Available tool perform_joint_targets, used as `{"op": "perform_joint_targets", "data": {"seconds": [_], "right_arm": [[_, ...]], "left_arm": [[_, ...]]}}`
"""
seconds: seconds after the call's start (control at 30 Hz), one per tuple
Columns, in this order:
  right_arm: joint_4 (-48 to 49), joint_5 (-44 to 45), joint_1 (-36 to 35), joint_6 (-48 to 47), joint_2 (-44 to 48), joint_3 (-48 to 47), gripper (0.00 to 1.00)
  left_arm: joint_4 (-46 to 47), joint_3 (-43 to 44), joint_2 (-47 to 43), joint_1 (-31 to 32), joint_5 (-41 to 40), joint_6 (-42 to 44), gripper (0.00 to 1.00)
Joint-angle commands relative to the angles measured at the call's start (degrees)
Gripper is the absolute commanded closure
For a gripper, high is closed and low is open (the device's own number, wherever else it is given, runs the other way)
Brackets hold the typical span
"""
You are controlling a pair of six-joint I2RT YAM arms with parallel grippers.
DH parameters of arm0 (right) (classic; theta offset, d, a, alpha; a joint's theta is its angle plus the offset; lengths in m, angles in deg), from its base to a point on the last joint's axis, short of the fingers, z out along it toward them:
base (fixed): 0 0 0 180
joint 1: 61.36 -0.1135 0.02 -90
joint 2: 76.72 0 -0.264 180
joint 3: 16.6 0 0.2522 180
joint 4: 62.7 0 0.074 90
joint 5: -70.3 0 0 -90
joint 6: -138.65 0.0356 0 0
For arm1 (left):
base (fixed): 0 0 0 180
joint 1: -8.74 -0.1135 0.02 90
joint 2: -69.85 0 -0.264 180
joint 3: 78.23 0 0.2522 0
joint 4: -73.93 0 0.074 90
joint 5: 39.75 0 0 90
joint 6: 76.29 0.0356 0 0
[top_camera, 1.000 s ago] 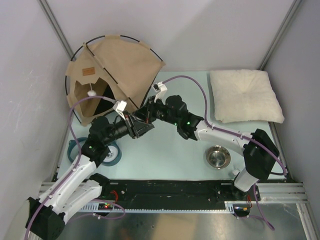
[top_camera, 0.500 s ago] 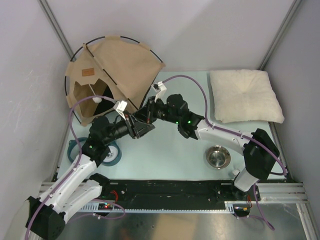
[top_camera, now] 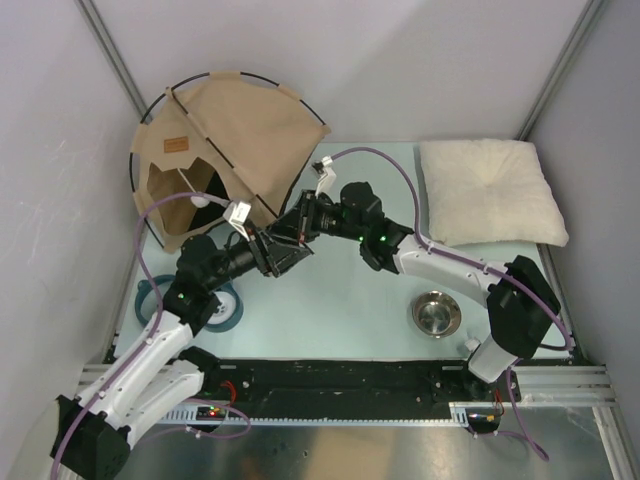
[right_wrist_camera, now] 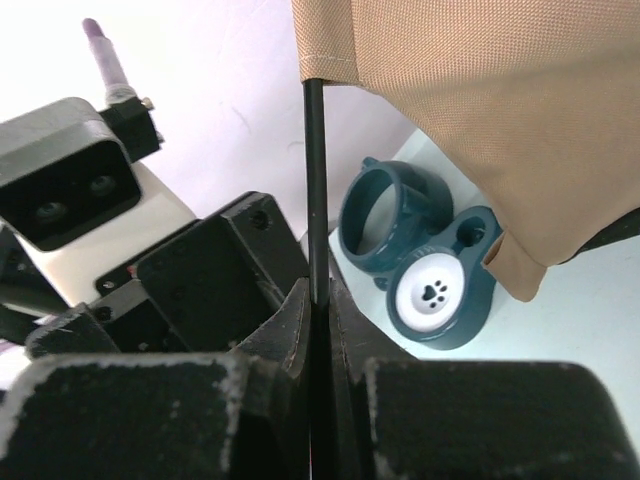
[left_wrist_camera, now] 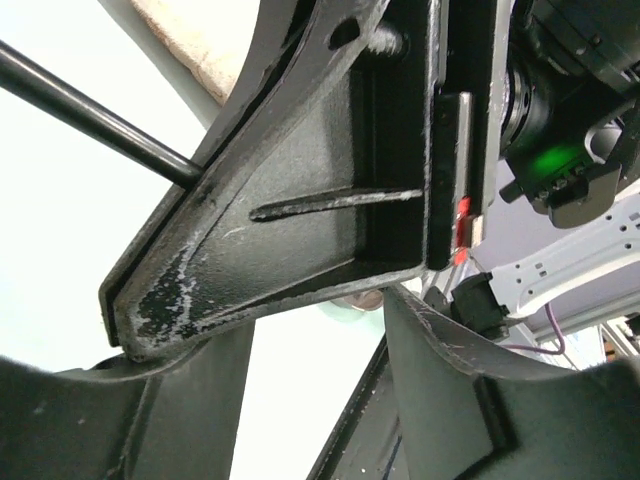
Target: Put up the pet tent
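Observation:
The pet tent (top_camera: pixel 245 135), tan fabric on thin black poles, stands at the back left with its brown label patch (top_camera: pixel 177 142) and white pompom (top_camera: pixel 201 199) facing me. My right gripper (right_wrist_camera: pixel 318 300) is shut on a black pole (right_wrist_camera: pixel 315 180) that comes out of the tent's fabric hem (right_wrist_camera: pixel 480 100). In the top view the right gripper (top_camera: pixel 287 230) sits at the tent's front right corner. My left gripper (top_camera: pixel 272 256) is just below it, open. In the left wrist view its jaws (left_wrist_camera: pixel 320 345) stand apart beneath the right gripper's black finger (left_wrist_camera: pixel 300 220), and the pole (left_wrist_camera: pixel 90 115) runs in from the left.
A cream pillow (top_camera: pixel 490 190) lies at the back right. A steel bowl (top_camera: pixel 436 314) sits near the right arm's base. A teal feeder with a paw print (right_wrist_camera: pixel 430 270) lies under the left arm (top_camera: pixel 225 305). Grey walls close in both sides.
The left gripper's jaws have spread apart from around the pole. The pompom has swung right and down. The right arm's wrist has shifted slightly toward the back.

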Motion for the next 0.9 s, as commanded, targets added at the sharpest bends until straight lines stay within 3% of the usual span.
{"op": "perform_joint_targets", "data": {"seconds": [0.0, 0.17, 0.3, 0.57, 0.87], "right_arm": [[5.1, -9.6, -0.2, 6.7, 0.1, -2.4, 1.00], [7.6, -12.4, -0.3, 8.5, 0.1, -2.4, 1.00], [3.4, -12.7, -0.8, 6.0, 1.3, -3.0, 1.00], [-12.0, 2.1, -2.5, -8.5, 5.0, -3.4, 1.00], [-14.8, 8.1, -2.7, -14.0, 3.8, -3.2, 1.00]], "left_arm": [[3.5, 0.1, 1.6, -0.7, 3.6, 2.5, 0.39], [5.5, 1.0, 1.9, -1.0, 6.7, 4.4, 0.34], [4.2, 0.5, -0.1, -1.8, 2.4, 3.5, 0.37], [-9.2, -3.9, -10.3, -6.8, -8.1, 3.6, 0.31], [-19.7, 1.4, -20.4, -12.1, -13.4, 2.1, 0.22]]}}
